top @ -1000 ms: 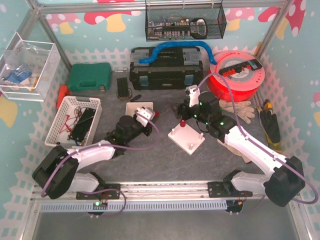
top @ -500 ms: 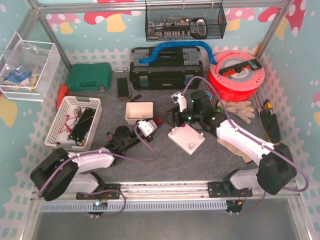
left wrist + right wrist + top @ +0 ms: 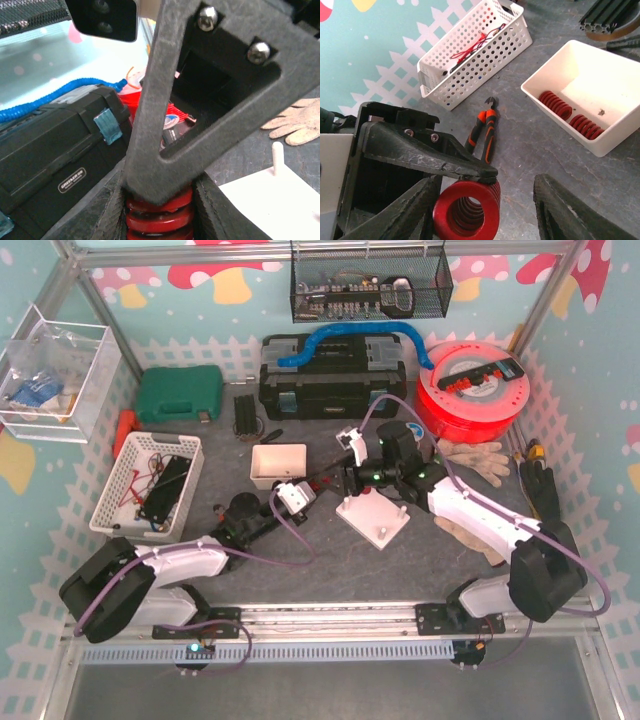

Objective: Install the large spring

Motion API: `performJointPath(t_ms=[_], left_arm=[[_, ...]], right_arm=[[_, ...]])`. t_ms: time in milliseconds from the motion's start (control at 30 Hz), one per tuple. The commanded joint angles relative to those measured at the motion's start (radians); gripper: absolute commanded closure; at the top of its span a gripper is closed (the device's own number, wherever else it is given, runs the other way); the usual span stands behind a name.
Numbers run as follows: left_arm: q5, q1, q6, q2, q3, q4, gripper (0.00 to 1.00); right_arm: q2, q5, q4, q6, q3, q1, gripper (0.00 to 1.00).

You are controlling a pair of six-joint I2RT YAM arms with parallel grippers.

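Odds and ends around me on the tabletop (image 3: 400, 570)

At the far side a black toolbox (image 3: 333, 385) carries a blue hose (image 3: 350, 337), with a green case (image 3: 178, 394) to its left and a red spool (image 3: 470, 390) to its right; a wire basket (image 3: 370, 285) hangs on the frame above. On the left a white perforated basket (image 3: 150, 480) holds wires, and a clear box (image 3: 55, 365) hangs on the left wall. Pale work gloves (image 3: 475, 455) lie just near of the spool. Orange-handled pliers (image 3: 482, 132) lie flat near the white basket.

Around the large spring (image 3: 467, 207), the pegged white plate (image 3: 375, 520) blocks 4 o'clock and the spring bin (image 3: 278, 464) 10 o'clock. The pliers (image 3: 482, 134) apparently lie close. Bare mat (image 3: 340, 570) opens toward 6 o'clock.
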Motion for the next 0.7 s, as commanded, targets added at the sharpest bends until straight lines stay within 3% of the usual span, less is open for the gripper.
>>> performJointPath(t_ms=[0,133,267,400,500,567,667], left_arm=[[0.01,-0.011,0.011,-0.012,0.024,0.036,0.96],[0.002,-0.015,0.012,-0.009,0.027,0.037,0.96],[-0.023,-0.017,0.005,-0.01,0.029,0.031,0.86],[-0.062,-0.017,-0.014,-0.013,0.023,0.001,0.59],[-0.132,-0.017,-0.045,-0.012,0.012,-0.018,0.39],[-0.176,-0.017,-0.06,-0.013,0.0,-0.023,0.04],[-0.233,-0.017,-0.072,-0.02,-0.006,-0.052,0.01]], right_arm=[[0.019,-0.042,0.009,-0.01,-0.006,0.003,0.47],[0.028,-0.046,0.004,-0.014,-0.004,0.003,0.55],[0.026,-0.066,0.014,-0.015,-0.011,0.003,0.78],[-0.009,-0.005,0.019,-0.013,-0.025,0.004,0.99],[-0.064,0.127,0.02,-0.004,-0.053,0.003,1.0],[-0.101,0.235,0.005,0.006,-0.07,0.001,1.0],[-0.15,0.424,-0.043,0.028,-0.089,0.0,1.0]])
